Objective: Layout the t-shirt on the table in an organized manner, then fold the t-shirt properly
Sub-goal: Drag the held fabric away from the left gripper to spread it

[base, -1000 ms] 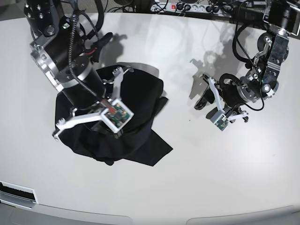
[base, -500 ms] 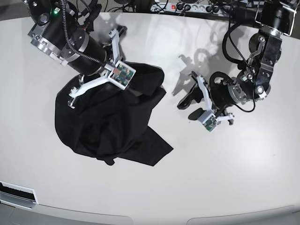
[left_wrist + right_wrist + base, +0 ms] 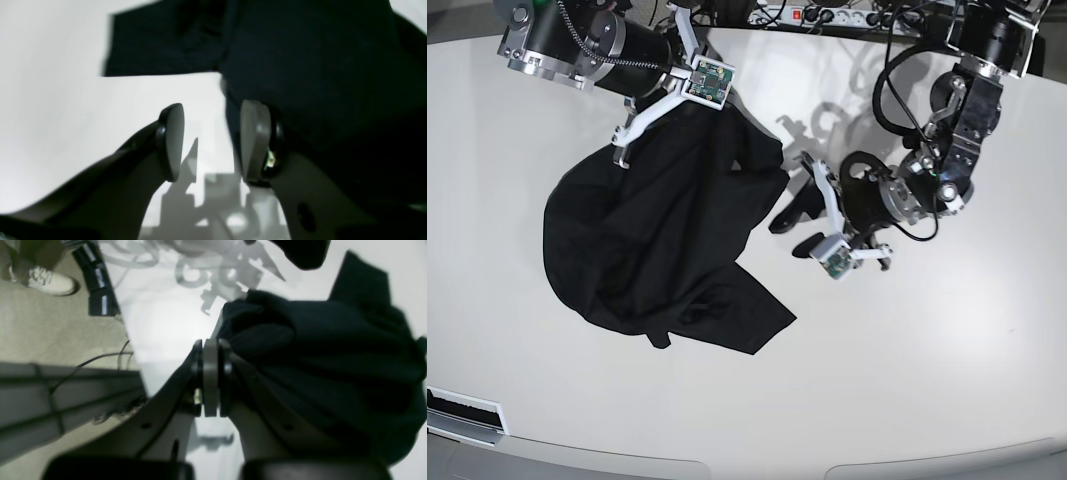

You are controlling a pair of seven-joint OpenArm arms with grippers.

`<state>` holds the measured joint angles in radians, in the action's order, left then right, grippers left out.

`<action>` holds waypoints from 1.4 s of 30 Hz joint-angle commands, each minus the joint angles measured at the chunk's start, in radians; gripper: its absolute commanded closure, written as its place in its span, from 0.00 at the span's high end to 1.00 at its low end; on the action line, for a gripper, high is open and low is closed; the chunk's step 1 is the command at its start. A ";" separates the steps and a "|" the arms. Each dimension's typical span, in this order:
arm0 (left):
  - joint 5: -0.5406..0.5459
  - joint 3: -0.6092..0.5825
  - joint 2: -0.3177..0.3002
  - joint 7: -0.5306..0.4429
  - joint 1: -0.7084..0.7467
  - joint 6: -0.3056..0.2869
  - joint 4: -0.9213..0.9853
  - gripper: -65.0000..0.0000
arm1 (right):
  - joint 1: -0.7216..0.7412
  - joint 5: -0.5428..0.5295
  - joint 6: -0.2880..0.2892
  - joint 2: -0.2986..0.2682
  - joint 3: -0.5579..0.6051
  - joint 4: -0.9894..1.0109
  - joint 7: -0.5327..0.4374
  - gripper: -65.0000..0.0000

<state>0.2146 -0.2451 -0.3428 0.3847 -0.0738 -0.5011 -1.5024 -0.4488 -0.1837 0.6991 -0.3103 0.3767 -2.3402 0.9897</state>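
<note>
The black t-shirt (image 3: 657, 240) lies crumpled on the left half of the white table (image 3: 927, 380), and its far edge is pulled up toward the back. My right gripper (image 3: 725, 108) is at that raised edge. In the right wrist view this gripper (image 3: 210, 373) has its pads pressed together, with bunched t-shirt (image 3: 317, 350) fabric at its tip. My left gripper (image 3: 792, 232) stands open just right of the shirt's right edge. The left wrist view shows the left gripper (image 3: 213, 140) low over bare table (image 3: 50, 100), its right finger at the edge of the t-shirt (image 3: 300, 66).
A power strip (image 3: 817, 15) and cables run along the table's far edge. A grey slotted part (image 3: 462, 412) sits at the near left corner. Past the table edge, the right wrist view shows floor, a shoe (image 3: 50, 283) and a cable.
My right gripper has moved toward the table's far edge, dragging the shirt's upper edge along and stretching it. My left arm has shifted left to the shirt's right edge, still open.
</note>
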 commanded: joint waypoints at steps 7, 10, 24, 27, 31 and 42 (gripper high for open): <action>-0.109 -0.042 -0.005 -0.024 -0.032 0.138 -0.013 0.44 | -0.044 0.146 -0.147 -0.070 -0.038 -0.016 0.038 0.00; -0.114 -0.042 -0.012 -0.024 -0.032 0.189 -0.013 0.44 | -0.044 0.243 -0.338 -0.074 -0.101 -0.016 0.043 0.00; -0.113 -0.041 -0.012 -0.001 -0.032 0.200 -0.013 0.44 | -0.035 0.317 -0.530 -0.075 -0.336 0.146 -0.014 0.39; -0.113 -0.041 -0.012 0.016 -0.031 0.200 -0.014 0.44 | -0.024 0.356 -0.585 -0.073 -0.368 0.145 -0.041 0.60; -0.113 -0.041 -0.012 0.016 -0.032 0.200 -0.014 0.44 | 0.027 0.182 -0.476 -0.072 -0.372 0.142 -0.050 0.60; -0.109 -0.019 -0.054 0.016 -0.027 0.203 -0.014 0.44 | 0.072 -0.228 -0.159 0.002 -0.270 0.201 -0.134 0.60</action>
<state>0.0967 -0.2726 -0.3882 0.4194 -0.0834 -0.3027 -1.5017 -0.3828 -0.3973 0.5365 -0.3019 0.1116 -2.1246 0.8768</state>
